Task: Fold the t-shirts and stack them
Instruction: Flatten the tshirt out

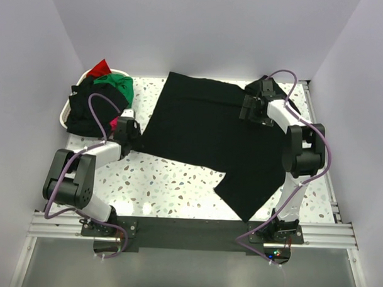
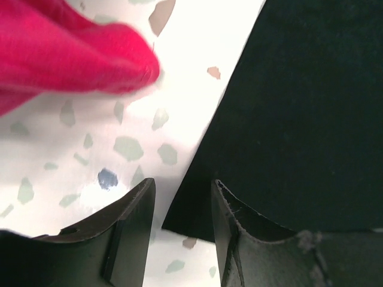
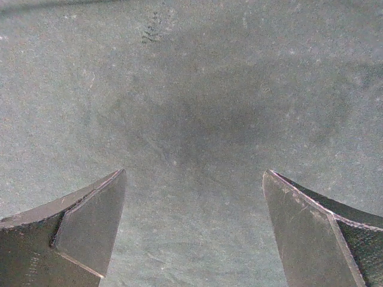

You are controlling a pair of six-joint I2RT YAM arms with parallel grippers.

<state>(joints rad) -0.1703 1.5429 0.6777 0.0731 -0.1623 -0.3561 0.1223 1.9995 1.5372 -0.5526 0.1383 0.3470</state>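
Barely visible basket (image 1: 62,117) beneath heaped t-shirts (image 1: 93,105)

No legible text, label, brand or number found in any view. My right wrist view shows one faint pale mark (image 3: 149,31) on the black t-shirt (image 3: 191,119), too small to read.

We see plain pale walls (image 1: 202,30) enclosing a brightly lit white speckled surface (image 1: 165,186), with a metal rail (image 1: 327,235) along its near edge.
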